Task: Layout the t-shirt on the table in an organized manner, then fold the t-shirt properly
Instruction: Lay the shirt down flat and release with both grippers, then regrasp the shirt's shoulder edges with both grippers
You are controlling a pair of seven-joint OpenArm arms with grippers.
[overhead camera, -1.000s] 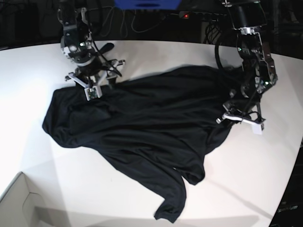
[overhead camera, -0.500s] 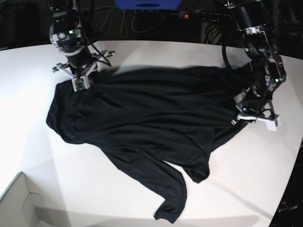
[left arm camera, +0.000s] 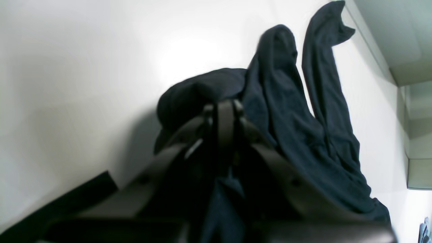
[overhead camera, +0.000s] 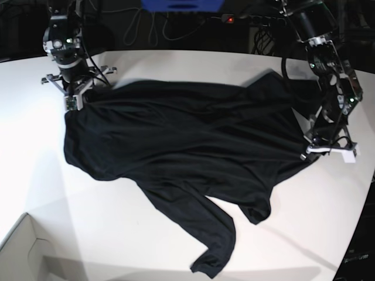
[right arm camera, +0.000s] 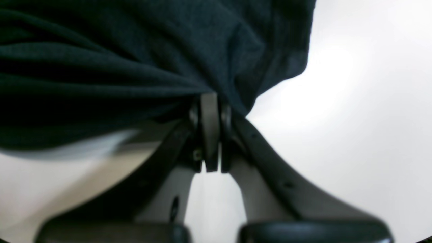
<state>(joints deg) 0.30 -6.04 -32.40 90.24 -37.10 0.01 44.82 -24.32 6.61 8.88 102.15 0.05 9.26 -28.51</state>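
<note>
The black t-shirt [overhead camera: 181, 140] lies on the white table [overhead camera: 146, 246], pulled wide between both arms, with one long sleeve [overhead camera: 217, 246] trailing toward the front edge. At the far left of the base view, my right gripper [overhead camera: 73, 100] is shut on the shirt's upper corner. The right wrist view shows the fingertips [right arm camera: 210, 101] pressed together with bunched fabric [right arm camera: 135, 50] pinched in them. On the right of the base view, my left gripper [overhead camera: 313, 152] is shut on the shirt's other edge. In the left wrist view the cloth [left arm camera: 303, 135] runs out from its closed gripper [left arm camera: 225, 114].
A white box corner [overhead camera: 23, 252] sits at the lower left of the table. Cables and a blue object [overhead camera: 181, 4] lie behind the far edge. The curved table edge [overhead camera: 366, 199] runs close to the left arm.
My right gripper has shut on the shirt's corner and pulled it up and left. The left arm has drawn its edge to the right. The shirt is now stretched flatter and wider.
</note>
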